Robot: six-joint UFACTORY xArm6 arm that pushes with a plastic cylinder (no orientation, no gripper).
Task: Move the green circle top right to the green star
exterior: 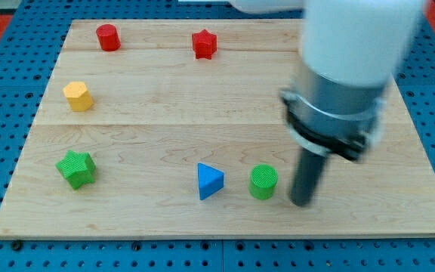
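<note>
**Mia:** Where is my tip (301,202) right now?

**Sam:** It is down on the wooden tabletop (165,113), near the view's bottom and over on the view's right; it is the dark end of a straight rod; a big grey and white arm (346,68) hangs above it.

**Mia:** Does it have fingers, open or shut?

**Sam:** I see no fingers at all, only the rod; so there is nothing spread, pressed or pinching.

**Mia:** Where is the green circle (263,182)?

**Sam:** It sits just beside my tip, on the tip's left side in the view; I cannot tell if they touch; the gap looks very small.

**Mia:** And the green star (76,168)?

**Sam:** It is far off to the left of my tip, at about the same height in the view; the blue triangle (209,181) sits between, close to the green circle but not touching it.

**Mia:** What else is there?

**Sam:** A yellow block (78,96) is far up and left of my tip; a red circle (108,37) and a red star (204,44) sit near the view's top, both left of my tip.
</note>
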